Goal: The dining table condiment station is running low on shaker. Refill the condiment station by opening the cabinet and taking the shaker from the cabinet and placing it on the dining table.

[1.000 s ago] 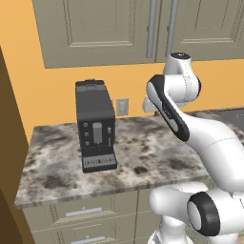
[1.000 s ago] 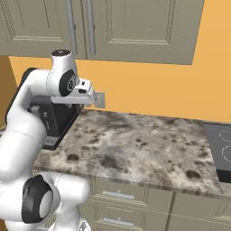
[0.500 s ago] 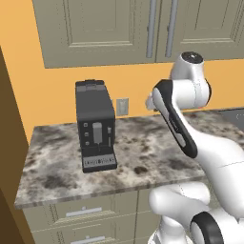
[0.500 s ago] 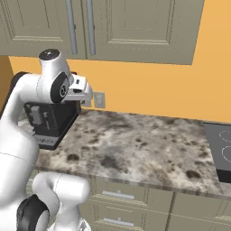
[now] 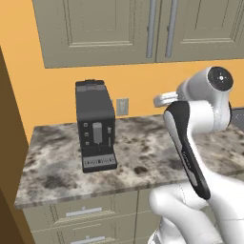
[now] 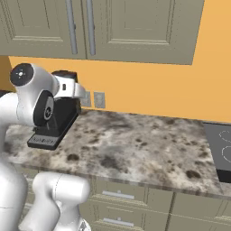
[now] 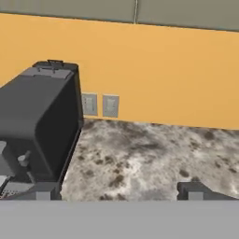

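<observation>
Plainly, by item:

Writing: no brand or label can be read; the coffee machine (image 5: 96, 125) has small pale marks on its front panel, too blurred to make out.

Cabinet: the cabinet (image 5: 133, 28) hangs on the orange wall above the desk; its panel doors are closed, and 2 long grey bar handles (image 5: 161, 27) run side by side at the meeting of 2 doors. From the right base camera the same doors (image 6: 99, 27) and handles (image 6: 80, 26) sit at the upper left.

Shaker: I cannot see it while the doors are closed.

Desk: a mottled grey, brown and white stone top (image 5: 143, 155) over low drawers (image 5: 83, 212) with short handles.

Coffee machine: dark, upright, standing on the left part of the desk, close to the wall; the hand camera has it at the left (image 7: 37, 126), just beside the pincer.

Outlets: 2 pale wall plates (image 7: 100, 105) on the orange wall, just right of the machine and just above the desk.

Stove: a dark cooktop (image 6: 219, 151) with ring marks at the far right end of the desk.

Arm: the white arm (image 5: 200, 124) is raised in front of the desk, below the cabinet, its hand (image 6: 70, 89) pointing at the wall near the machine's top.

Pincer: 2 dark fingertips (image 7: 195, 190) stand far apart at the bottom of the hand camera, wide and holding nothing.

In the way: from the right base camera the arm covers part of the coffee machine.
</observation>
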Robot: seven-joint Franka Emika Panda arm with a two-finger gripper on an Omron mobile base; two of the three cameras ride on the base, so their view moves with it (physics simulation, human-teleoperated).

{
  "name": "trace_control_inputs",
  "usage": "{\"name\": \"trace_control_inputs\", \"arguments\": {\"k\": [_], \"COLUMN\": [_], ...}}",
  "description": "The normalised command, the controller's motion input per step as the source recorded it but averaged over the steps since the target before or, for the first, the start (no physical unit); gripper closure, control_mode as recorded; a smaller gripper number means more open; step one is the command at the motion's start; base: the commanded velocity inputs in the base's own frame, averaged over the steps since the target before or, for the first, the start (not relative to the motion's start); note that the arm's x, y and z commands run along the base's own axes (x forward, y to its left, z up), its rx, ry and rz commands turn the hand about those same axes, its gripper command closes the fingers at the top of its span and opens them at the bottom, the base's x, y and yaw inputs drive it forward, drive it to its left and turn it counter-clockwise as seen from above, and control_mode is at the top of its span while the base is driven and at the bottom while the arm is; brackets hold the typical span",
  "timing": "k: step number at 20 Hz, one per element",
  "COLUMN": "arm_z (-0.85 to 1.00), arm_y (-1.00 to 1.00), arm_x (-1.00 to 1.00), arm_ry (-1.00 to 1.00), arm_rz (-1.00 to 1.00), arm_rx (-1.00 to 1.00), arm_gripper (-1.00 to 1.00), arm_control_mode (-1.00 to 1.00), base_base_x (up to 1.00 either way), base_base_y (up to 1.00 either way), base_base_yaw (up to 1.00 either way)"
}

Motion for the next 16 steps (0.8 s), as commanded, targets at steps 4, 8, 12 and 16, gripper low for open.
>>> {"name": "trace_control_inputs", "arguments": {"k": [4,8,12,16], "arm_z": [0.67,0.93,1.0,1.0], "arm_y": [0.01,0.1,0.08,0.03], "arm_x": [-0.24,0.0,0.19,0.31], "arm_ry": [-0.37,-0.32,-0.23,-0.14], "arm_rz": [-0.13,-0.13,-0.03,0.0], "arm_rx": [0.1,0.07,0.04,0.04], "arm_gripper": [-1.0,-1.0,-1.0,-1.0], "arm_control_mode": [-1.0,-1.0,-1.0,-1.0], "base_base_x": [0.0,0.0,0.0,0.0], "base_base_y": [0.0,0.0,0.0,0.0], "base_base_yaw": [0.0,0.0,0.0,0.0]}}
